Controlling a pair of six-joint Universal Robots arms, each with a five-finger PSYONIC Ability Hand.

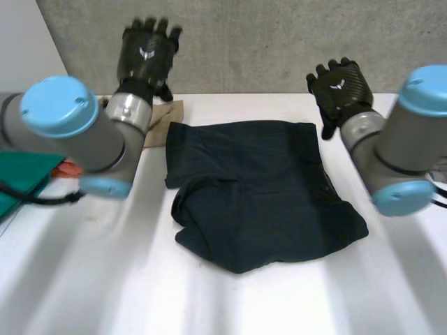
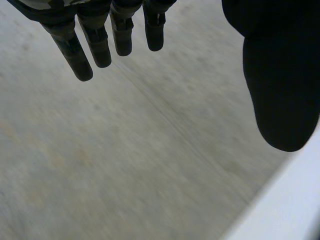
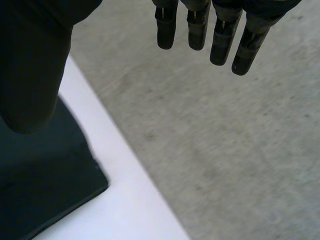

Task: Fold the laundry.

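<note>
Showing both hands open and off the laundry. Left hand [image 1: 148,52] held upright before the grey concrete wall [image 1: 279,42] at the table's far side, fingers [image 2: 95,45] straight and side by side, thumb [image 2: 282,90] set well apart from them, gripping nothing. Right hand [image 1: 340,87] likewise upright on the far right, fingers [image 3: 220,40] straight, thumb [image 3: 30,65] spread wide, clasping nothing, just beside the garment's far right corner. Lying between the two arms on the white table [image 1: 105,279]: dark garment [image 1: 258,192], spread mostly flat, fairly straight along its far edge, rumpled and bunched at its near left side, one squared corner visible beneath the thumb in the right wrist view. Just beside the garment's far left corner and partly hidden by the left forearm: tan flat piece [image 1: 164,118], kind not clear. At the table's left edge, behind the left arm: teal cloth [image 1: 21,178] with a small orange item [image 1: 66,167] next to it.
</note>
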